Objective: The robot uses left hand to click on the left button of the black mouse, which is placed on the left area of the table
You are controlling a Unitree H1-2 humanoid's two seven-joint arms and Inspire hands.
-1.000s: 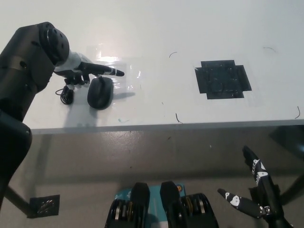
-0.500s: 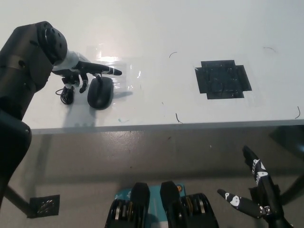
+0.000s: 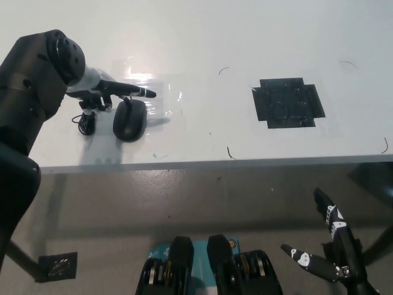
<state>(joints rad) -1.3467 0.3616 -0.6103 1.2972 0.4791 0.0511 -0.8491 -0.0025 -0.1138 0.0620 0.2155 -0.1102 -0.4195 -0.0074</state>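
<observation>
Left hand poised over the black mouse at the worktop's left side.

The left hand [image 3: 101, 91] holds nothing, 1 dark-tipped finger stretched out past the black mouse [image 3: 129, 118], the others curled beside it. The mouse lies flat on the white worktop [image 3: 202, 37], its cable [image 3: 85, 121] bunched alongside. A black tape patch [image 3: 287, 102] sits well apart. The right hand [image 3: 328, 249] hangs below the worktop edge, fingers spread.
</observation>
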